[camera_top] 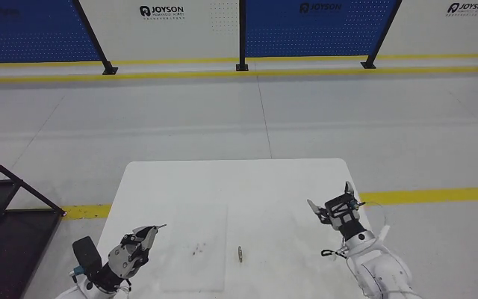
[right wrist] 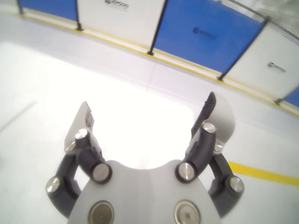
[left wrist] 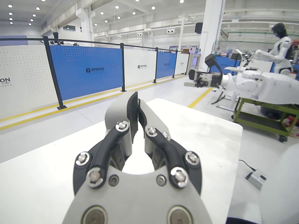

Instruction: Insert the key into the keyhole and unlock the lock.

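A small metallic object [camera_top: 240,253] lies on the white table [camera_top: 284,187] near its front edge, between the two arms; it is too small to tell whether it is the key or the lock. My left gripper [camera_top: 156,228] hovers over the table's front left, well left of that object, its fingers shut on a thin object that sticks out past their tips. My right gripper [camera_top: 329,196] is at the table's right edge, open and empty, and shows side-on as the right gripper [left wrist: 190,84] in the left wrist view. In the right wrist view the right gripper [right wrist: 149,103] stands wide apart above the table.
A faint translucent mat [camera_top: 190,250] with a few dark specks lies left of the small object. A black frame [camera_top: 26,198] stands off the table's left edge. A green cart [left wrist: 261,120] and a grey box [left wrist: 255,178] on a cable sit on the floor to the right.
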You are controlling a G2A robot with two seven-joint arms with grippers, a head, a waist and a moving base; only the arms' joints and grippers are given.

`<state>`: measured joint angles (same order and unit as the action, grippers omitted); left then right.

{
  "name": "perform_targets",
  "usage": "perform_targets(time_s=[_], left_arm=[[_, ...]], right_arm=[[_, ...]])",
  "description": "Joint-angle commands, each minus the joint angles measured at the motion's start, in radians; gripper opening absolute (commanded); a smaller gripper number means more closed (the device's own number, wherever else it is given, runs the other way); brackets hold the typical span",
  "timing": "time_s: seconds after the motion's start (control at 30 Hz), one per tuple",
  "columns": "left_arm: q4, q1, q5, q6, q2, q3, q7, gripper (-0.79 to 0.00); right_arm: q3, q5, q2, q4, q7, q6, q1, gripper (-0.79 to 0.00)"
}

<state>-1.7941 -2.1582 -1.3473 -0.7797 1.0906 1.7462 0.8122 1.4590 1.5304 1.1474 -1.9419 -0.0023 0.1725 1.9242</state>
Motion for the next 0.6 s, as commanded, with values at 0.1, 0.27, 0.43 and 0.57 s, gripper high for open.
perform_targets(time_s=[0.1, 0.27, 0.43, 0.57], left_arm=[[0.004, 0.001, -0.001, 0.001, 0.000, 0.000, 0.006, -0.785], [0.004, 0.001, -0.001, 0.001, 0.000, 0.000, 0.006, -0.785], [0.004, 0.001, -0.001, 0.001, 0.000, 0.000, 0.006, -0.785], [0.004, 0.001, -0.001, 0.001, 0.000, 0.000, 0.006, -0.785]], right_arm=[[-0.136, 0.128, -0.001, -0.015, 0.037, 0.118, 0.053, 0.000], [-0.263, 0.197, 0.007, 0.039, 0.061, 0.131, 0.030, 0.000], [-0.376, 0.220, 0.020, 0.103, 0.076, 0.130, -0.005, 0.000], [-0.444, 0.179, 0.035, 0.178, 0.101, 0.116, -0.059, 0.000]])
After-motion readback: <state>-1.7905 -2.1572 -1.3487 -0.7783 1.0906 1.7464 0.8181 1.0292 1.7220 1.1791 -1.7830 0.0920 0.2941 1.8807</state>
